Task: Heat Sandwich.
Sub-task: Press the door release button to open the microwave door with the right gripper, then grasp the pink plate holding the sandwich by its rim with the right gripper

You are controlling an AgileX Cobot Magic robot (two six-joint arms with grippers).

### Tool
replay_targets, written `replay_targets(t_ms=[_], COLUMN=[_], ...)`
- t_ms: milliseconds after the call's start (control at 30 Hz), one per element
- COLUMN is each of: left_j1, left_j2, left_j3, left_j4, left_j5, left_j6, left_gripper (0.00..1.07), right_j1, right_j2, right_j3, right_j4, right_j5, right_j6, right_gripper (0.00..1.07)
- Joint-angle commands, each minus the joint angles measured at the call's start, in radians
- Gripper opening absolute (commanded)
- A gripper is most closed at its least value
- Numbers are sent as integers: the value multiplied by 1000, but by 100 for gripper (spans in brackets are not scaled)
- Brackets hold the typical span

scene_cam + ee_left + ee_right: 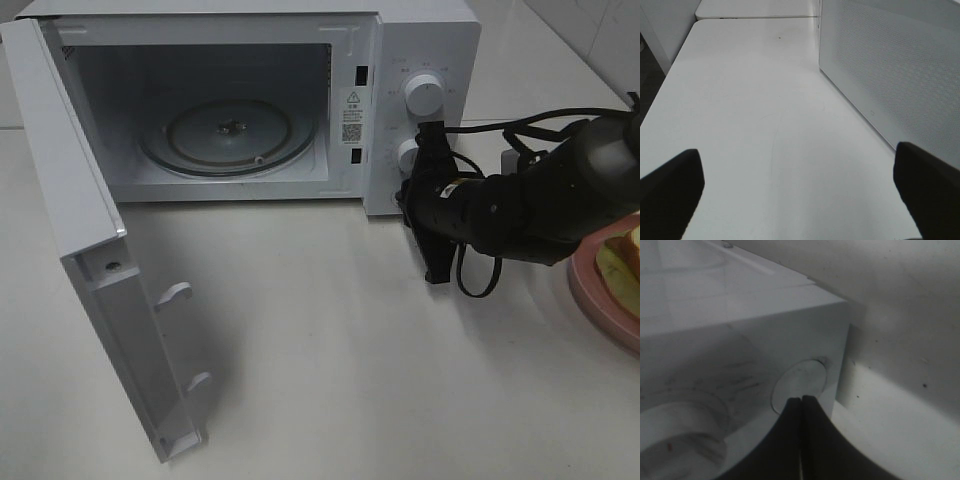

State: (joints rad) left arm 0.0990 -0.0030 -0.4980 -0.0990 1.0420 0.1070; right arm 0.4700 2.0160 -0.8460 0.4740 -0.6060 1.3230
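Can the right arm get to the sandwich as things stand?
Probably yes: the sandwich lies uncovered on its pink plate beside that arm. But the right gripper is shut at the microwave's front panel, so it must back off and open first.

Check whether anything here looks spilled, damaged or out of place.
Nothing looks spilled, damaged or askew. The microwave door stands wide open, its turntable bare; the sandwich sits on the pink plate to the right. The right pincer, shut, points at a round button on the control panel.

Sandwich (624,264) on plate (586,287), right of microwave (432,40)
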Motion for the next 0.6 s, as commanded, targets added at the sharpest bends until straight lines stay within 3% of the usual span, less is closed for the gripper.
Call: replay_targets(t_ms=[33,300,600], left_j1=[1,1,1], left_j2=[-26,-26,-26], left_j3=[1,1,1], left_j4=[-7,-7,-7], left_j5=[-4,-4,-4], left_j6=[-4,-4,-4], left_gripper=[98,98,98], right_j1=[-4,-4,-4], right_j2=[-34,-129,-232], right_j3=[21,67,66], right_j4=[-27,-71,-293], right_j5=[52,146,388], right_j6=[-15,-67,-124], right_gripper=[0,0,2])
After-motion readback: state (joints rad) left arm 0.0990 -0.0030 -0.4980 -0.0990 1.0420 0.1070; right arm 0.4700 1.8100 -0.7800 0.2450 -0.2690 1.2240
